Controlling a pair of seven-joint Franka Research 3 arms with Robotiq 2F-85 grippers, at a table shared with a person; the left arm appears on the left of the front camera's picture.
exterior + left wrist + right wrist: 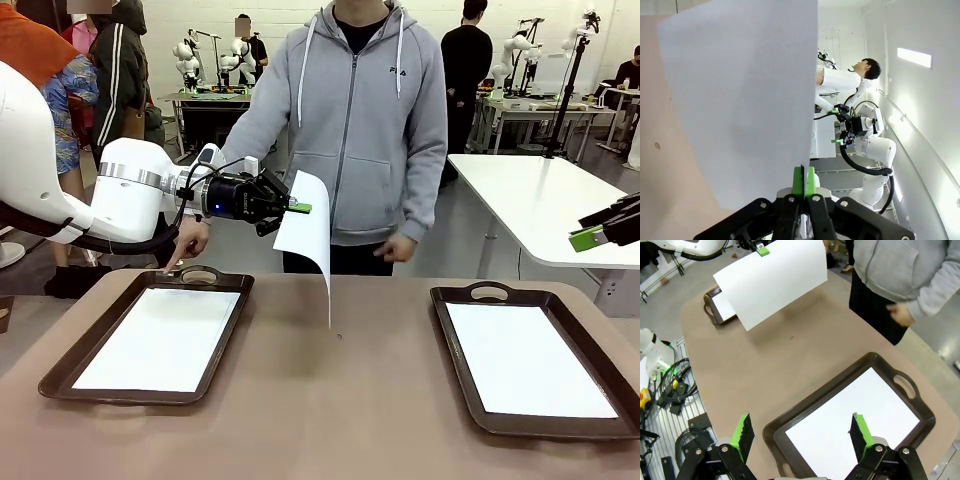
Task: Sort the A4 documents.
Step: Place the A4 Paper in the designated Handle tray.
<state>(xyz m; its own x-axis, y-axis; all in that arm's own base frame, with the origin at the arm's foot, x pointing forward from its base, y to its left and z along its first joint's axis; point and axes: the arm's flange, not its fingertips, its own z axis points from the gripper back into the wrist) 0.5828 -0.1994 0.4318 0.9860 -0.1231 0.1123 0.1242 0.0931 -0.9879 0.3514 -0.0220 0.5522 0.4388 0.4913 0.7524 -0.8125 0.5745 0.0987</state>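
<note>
A white A4 sheet hangs in the air above the middle of the brown surface, pinched at its upper edge by the left tool, whose green pads are pressed together on the paper; the sheet droops and curls downward from that grip, its lower corner above the surface without touching it. In the left wrist view the same sheet rises from between the closed pads. To the robot's left lies a dark brown handled tray with a white sheet flat inside it, and a person's hand points a finger down near that tray's far handle. To the right lies a second brown tray also holding a flat white sheet. The right tool hovers above this second tray, its fingers spread wide and gripping nothing. The person in a grey hooded jacket stands at the far side of the surface.
</note>
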